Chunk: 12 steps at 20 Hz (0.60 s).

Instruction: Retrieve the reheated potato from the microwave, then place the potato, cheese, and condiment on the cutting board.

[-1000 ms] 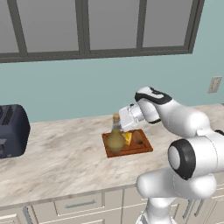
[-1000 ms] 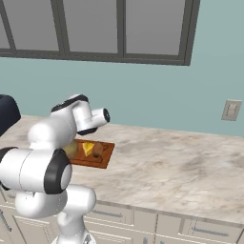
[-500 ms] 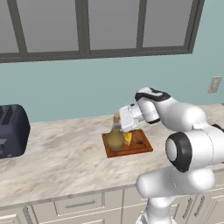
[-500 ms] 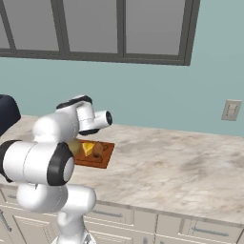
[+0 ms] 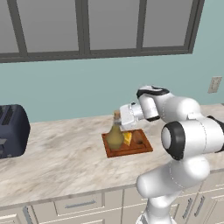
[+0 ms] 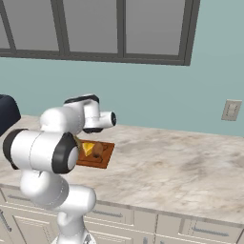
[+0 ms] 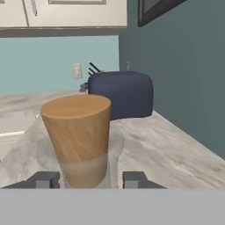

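Bottle (image 5: 115, 136), olive-tan with a round belly and cork stopper, stands on the board (image 5: 141, 148) beside the cheese (image 5: 127, 138), the potato (image 6: 97, 149) showing at 3 o'clock of the cheese from the right base. Hand view shows the jaws (image 7: 90, 179) open around the bottle's stopper and a toaster (image 7: 122, 95) at 12 o'clock on the surface (image 5: 65, 157).

- A marble-look counter (image 5: 61, 153) — pale beige, veined — runs wall to wall beneath the claw and on past it to either side.
- Behind the claw rises a teal wall (image 5: 87, 87), with a dark-framed window (image 5: 83, 26) high above it.
- Off to the claw's right on that wall sits a cream outlet plate (image 6: 231, 110).
- Far to its left stands a dark blue toaster (image 5: 11, 130) against the wall.
- Below the counter edge — cream drawer fronts (image 5: 78, 203) with grey handles.
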Motion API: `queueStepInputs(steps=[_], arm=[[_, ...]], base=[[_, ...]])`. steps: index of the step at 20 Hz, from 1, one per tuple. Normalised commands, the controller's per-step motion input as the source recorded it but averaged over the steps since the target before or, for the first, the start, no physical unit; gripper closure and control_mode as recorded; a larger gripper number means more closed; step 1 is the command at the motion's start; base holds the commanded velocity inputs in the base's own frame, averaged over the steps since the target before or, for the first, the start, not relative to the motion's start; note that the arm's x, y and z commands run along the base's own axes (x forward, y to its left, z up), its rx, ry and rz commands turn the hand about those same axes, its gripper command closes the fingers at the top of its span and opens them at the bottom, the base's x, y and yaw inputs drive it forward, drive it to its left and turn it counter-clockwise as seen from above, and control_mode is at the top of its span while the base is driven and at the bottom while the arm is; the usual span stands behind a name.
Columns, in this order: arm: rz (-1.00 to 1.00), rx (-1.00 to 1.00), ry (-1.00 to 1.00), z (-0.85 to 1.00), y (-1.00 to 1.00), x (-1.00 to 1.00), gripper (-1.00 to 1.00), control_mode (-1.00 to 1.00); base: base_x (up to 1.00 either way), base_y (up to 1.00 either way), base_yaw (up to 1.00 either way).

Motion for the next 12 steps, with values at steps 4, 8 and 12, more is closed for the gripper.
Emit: queueStepInputs(steps=[4,8,12], arm=[[0.0,0.01,0.0,-0.1,-0.15,0.02,1.0,-1.0],[0.0,0.0,0.0,-0.01,-0.18,-0.1,1.0,-1.0],[0.0,-0.01,-0.03,0.0,-0.18,-0.18,1.0,-1.0]], base=[[0.0,0.0,0.0],[0.0,0.0,0.0],[0.0,0.0,0.0]])
